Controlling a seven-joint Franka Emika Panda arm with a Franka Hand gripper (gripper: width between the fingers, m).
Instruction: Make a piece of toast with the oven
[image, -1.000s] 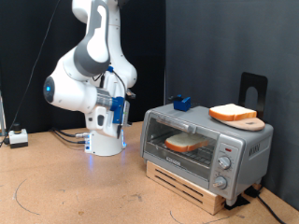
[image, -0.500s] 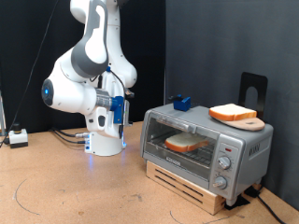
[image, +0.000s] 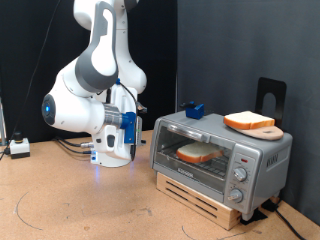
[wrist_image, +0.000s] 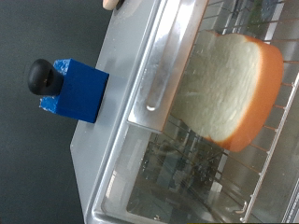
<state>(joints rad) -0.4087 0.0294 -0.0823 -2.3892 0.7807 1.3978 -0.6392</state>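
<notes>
The silver oven (image: 262, 158) stands on a wooden base at the exterior view's right, its glass door up. Behind the glass, the piece of toast (image: 198, 153) lies flat on the wire rack. In the wrist view the same pale slice with its orange crust (wrist_image: 229, 89) shows through the door glass, below the oven's metal top (wrist_image: 126, 56) and door handle (wrist_image: 161, 75). My gripper (image: 127, 128) hangs at the end of the white arm, just left of the oven and apart from it. Its fingers do not show in the wrist view.
A blue block with a black knob (image: 194, 109) (wrist_image: 73, 89) sits on the oven's top at the back left. Another bread-like slice (image: 248, 121) rests on a light board on the oven's right side. A black stand (image: 270, 98) rises behind it. Cables trail at the far left.
The arm has moved a little, and the hand has shifted slightly at about the same height. The oven and toast have not moved.
</notes>
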